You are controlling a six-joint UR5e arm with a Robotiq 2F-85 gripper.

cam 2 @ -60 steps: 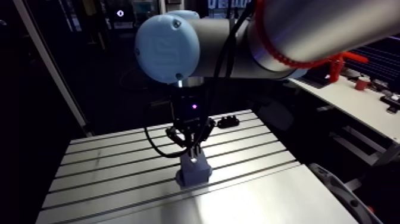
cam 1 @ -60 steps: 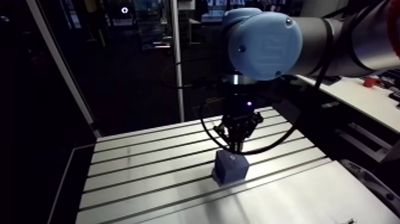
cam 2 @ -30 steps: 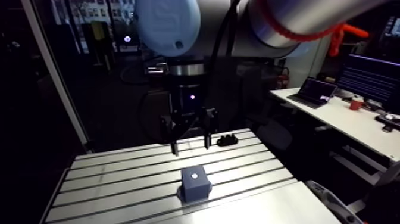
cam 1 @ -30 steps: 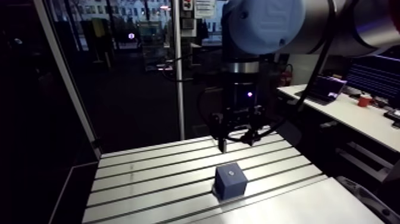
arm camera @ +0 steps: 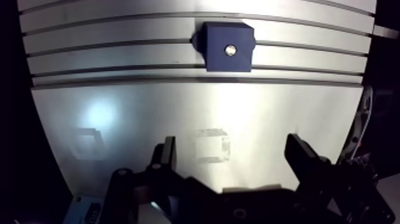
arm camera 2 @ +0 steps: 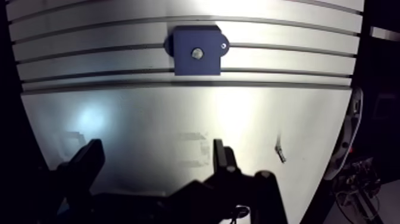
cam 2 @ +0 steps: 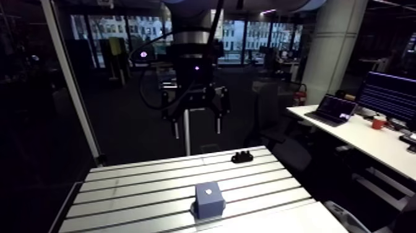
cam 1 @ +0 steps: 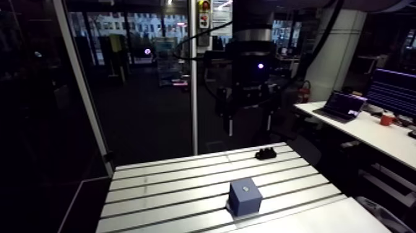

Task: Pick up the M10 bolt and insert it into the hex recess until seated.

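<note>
I've got the gripper (cam 2: 197, 129) hanging high over the slotted table (cam 1: 161, 180), well apart from anything on it. The wrist view gives me the fingers (arm camera: 168, 152) spread wide, and there's nothing between them, just bare plate underneath.

The blue block (arm camera: 214, 42) sits dead ahead at twelve o'clock from the fingers, standing square across the table's slots. The M10 bolt (arm camera: 230, 50) shows as a small bright round in the middle of the block's top face, down in the recess. Only its head is showing, and I can't tell from here whether it's fully flush.

In the arm view, the block stands near the front of the slotted section. A small black fitting (cam 1: 266, 152) lies at about one o'clock from it by the table's far edge, well apart.

Out at three o'clock from the fingers, a thin dark sliver (arm camera 2: 280, 152) lies on the smooth plate. It's too small for me to make out.
</note>
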